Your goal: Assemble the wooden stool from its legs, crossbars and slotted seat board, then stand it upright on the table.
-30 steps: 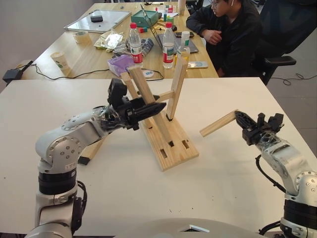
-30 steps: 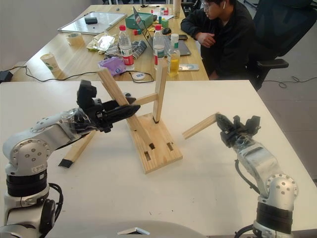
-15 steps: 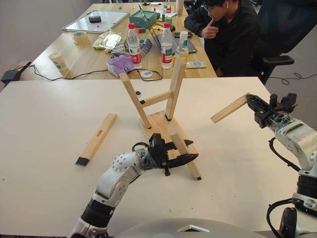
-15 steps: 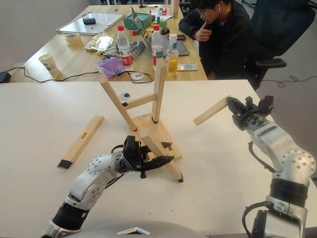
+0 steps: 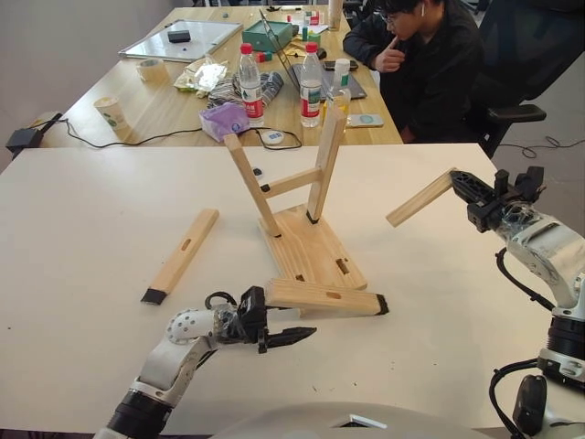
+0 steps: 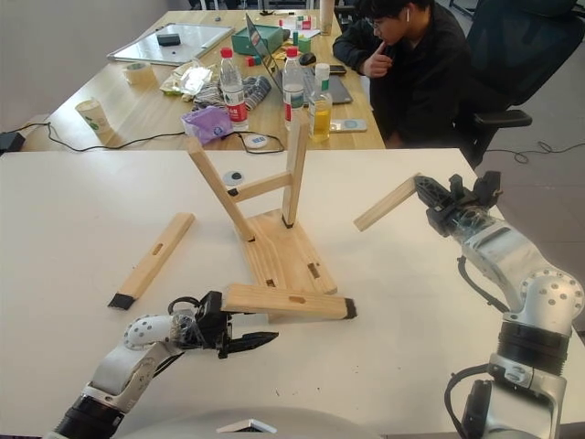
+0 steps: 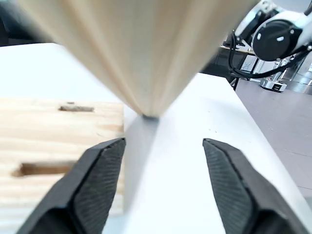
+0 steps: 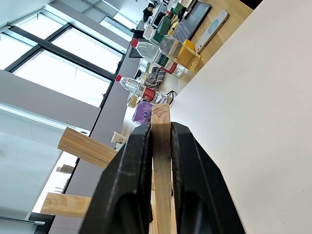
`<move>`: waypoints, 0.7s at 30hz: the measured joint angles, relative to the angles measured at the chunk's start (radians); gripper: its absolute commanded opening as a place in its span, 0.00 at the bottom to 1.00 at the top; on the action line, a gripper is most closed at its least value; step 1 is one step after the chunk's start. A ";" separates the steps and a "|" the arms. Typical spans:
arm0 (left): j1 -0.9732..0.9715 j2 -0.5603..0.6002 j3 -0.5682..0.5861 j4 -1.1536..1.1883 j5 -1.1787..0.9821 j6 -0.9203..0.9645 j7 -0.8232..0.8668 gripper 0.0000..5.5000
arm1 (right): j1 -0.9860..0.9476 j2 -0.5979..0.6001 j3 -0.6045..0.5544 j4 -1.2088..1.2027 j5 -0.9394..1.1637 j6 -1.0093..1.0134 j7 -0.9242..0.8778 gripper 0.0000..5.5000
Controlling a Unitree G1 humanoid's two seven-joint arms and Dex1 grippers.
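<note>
Left gripper [image 5: 294, 336]: fingers spread, empty, lower centre, beside pale wooden leg with dark tip [image 5: 324, 297].
Right gripper [image 5: 468, 187]: clamped on pale wooden crossbar [image 5: 419, 199], right edge, off the table.
Pale slotted seat board [image 5: 315, 253]: centre, lying on white table [image 5: 91, 229].
Handling: probably light, stiff, smooth; grasp leg mid-length.
</note>
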 measured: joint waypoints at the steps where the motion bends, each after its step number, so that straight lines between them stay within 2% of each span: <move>1: 0.002 0.013 0.000 0.011 0.001 0.018 -0.008 0.64 | 0.004 0.000 -0.001 -0.005 0.000 0.000 0.000 0.07; 7: 0.007 0.076 0.014 0.027 0.006 0.079 -0.051 0.64 | 0.043 0.002 -0.001 -0.061 -0.002 0.008 0.024 0.07; 11: -0.007 0.132 0.044 0.113 0.007 0.088 -0.115 0.64 | 0.051 -0.055 0.032 -0.188 -0.012 0.087 0.174 0.07; 16: -0.037 0.118 0.070 0.165 0.024 0.045 -0.113 0.64 | 0.049 -0.100 0.064 -0.248 -0.041 0.127 0.301 0.07; 21: -0.015 0.116 0.072 0.097 0.025 0.023 -0.117 0.64 | 0.059 -0.125 0.060 -0.248 -0.068 0.133 0.328 0.07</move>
